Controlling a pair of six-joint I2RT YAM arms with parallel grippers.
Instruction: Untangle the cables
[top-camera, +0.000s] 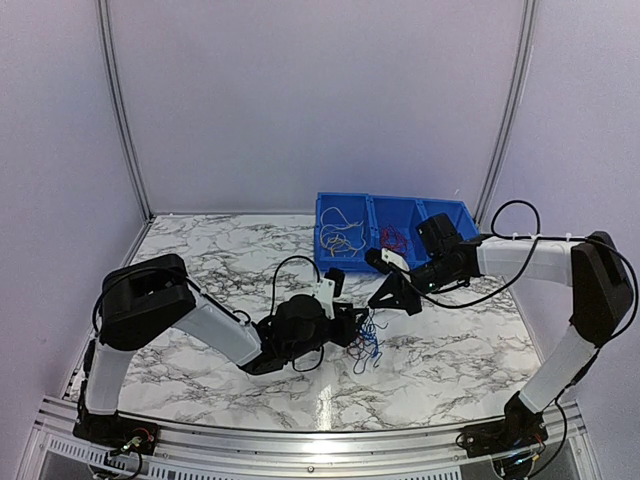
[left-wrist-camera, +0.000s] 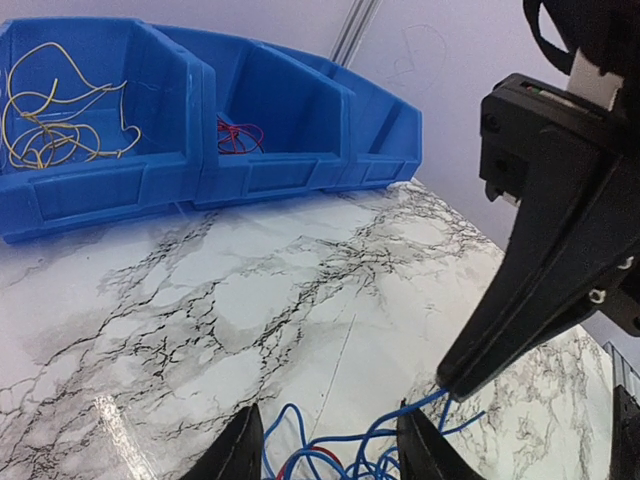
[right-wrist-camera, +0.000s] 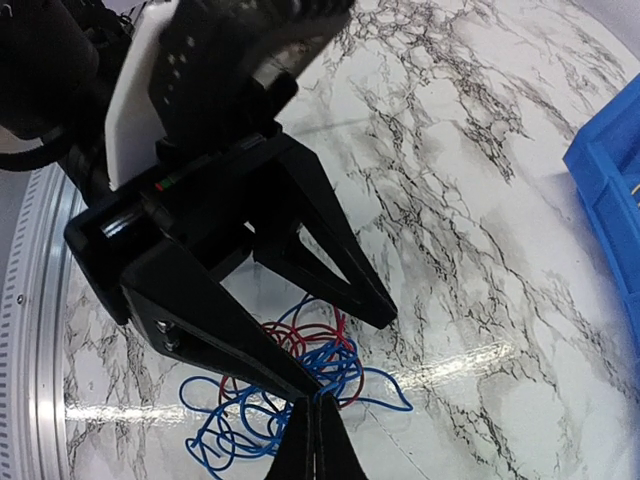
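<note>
The left gripper (left-wrist-camera: 332, 455) has its jaws partly apart, tips a little above the marble table (left-wrist-camera: 300, 300), and strands of the cables (top-camera: 368, 345) pass through the gap between its fingers; whether either finger presses on a strand cannot be told. The right gripper (right-wrist-camera: 318, 440) has its jaws pressed together, and it meets the left one almost tip to tip from the opposite side. A blue strand hangs from its tip, so it appears to be pinching that one wire. The bunch, mostly dark blue loops with some red ones, hangs in the air directly under and between the two sets of fingertips, spilling toward the near side of the left gripper. Each gripper crowds the other's approach to the bunch. Beyond both grippers, well apart from the bunch, stand the blue bins (left-wrist-camera: 150, 185). One compartment holds loose yellow-white wires (left-wrist-camera: 50, 125) and the next one holds a few red wires (left-wrist-camera: 238, 135).
</note>
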